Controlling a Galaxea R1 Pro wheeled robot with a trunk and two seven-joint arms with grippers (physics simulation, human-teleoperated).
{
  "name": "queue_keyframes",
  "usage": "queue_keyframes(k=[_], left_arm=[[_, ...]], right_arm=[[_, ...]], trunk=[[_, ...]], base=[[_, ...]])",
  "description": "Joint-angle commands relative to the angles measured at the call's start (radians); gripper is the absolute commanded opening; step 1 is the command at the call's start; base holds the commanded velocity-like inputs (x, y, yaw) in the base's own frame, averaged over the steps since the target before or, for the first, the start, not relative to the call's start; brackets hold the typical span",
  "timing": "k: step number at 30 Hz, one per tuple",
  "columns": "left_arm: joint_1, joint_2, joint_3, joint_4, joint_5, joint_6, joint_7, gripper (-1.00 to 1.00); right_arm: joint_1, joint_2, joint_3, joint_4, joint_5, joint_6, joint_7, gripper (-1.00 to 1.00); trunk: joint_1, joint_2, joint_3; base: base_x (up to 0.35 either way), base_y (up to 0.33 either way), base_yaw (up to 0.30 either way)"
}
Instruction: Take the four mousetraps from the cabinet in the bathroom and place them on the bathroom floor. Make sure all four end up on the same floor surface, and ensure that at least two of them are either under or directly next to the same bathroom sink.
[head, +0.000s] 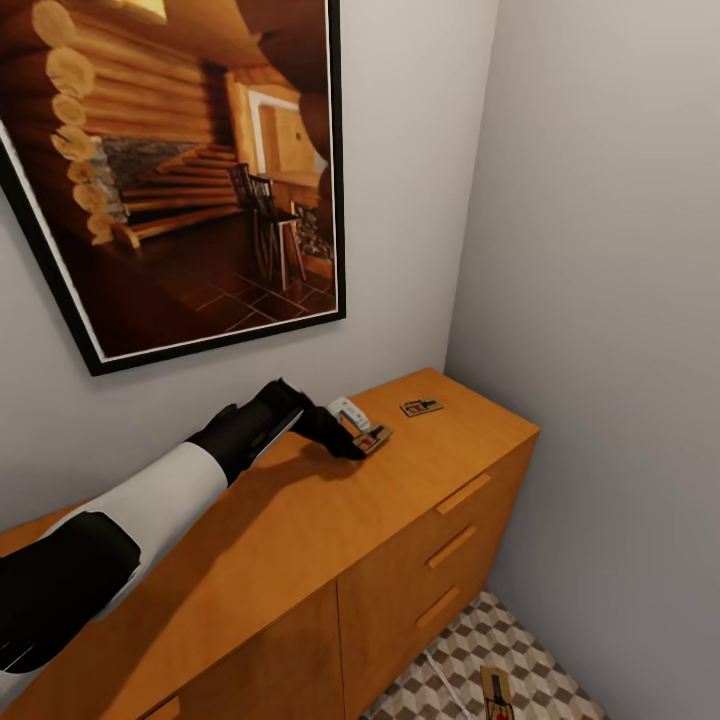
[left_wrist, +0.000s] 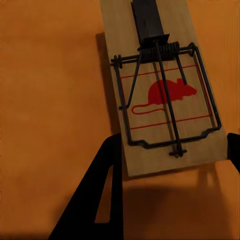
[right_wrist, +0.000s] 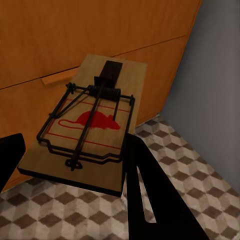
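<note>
Up on the cabinet, the left gripper reaches over the orange-brown top, its dark fingers closed on either side of a mousetrap held just above the wood. In the left wrist view one finger sits against the trap's near corner and the other shows only as a sliver at the picture's edge, both gripping the slab. The trap carries a red mouse silhouette inside a thin red outline; no words or brand can be read on it. A second mousetrap lies farther along the same top, near the corner by the grey wall. Above the cabinet hangs a black-framed picture of a log-cabin interior.

Lower down, the right gripper holds a third mousetrap between its black fingers, tilted, above the bathroom floor and in front of the cabinet's drawers. It bears the same red mouse print and no writing. In the head view this trap shows at the bottom edge over the cube-patterned tiles.
</note>
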Motion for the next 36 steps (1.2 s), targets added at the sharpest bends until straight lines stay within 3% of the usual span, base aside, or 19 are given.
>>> queue_keyframes(k=[1,13,36], left_arm=[[-0.001,0.001,-0.003,-0.006,0.008,0.007,0.003,-1.0],[-0.001,0.007,-0.004,-0.05,0.008,0.008,0.004,-1.0],[-0.001,0.009,-0.008,-0.053,0.008,0.008,0.004,-1.0]], right_arm=[[-0.001,0.0,0.007,0.0,0.003,-0.002,-0.008,-1.0],[-0.001,0.0,0.007,0.0,0.002,-0.002,-0.009,-1.0],[-0.001,0.0,0.007,0.0,0.002,-0.002,-0.009,-1.0]], trunk=[[0.0,-0.001,-0.001],[0.0,-0.001,-0.001],[0.0,-0.001,-0.001]], base=[[0.0,0.0,0.0],[-0.02,-0.018,0.0],[-0.225,-0.211,0.0]])
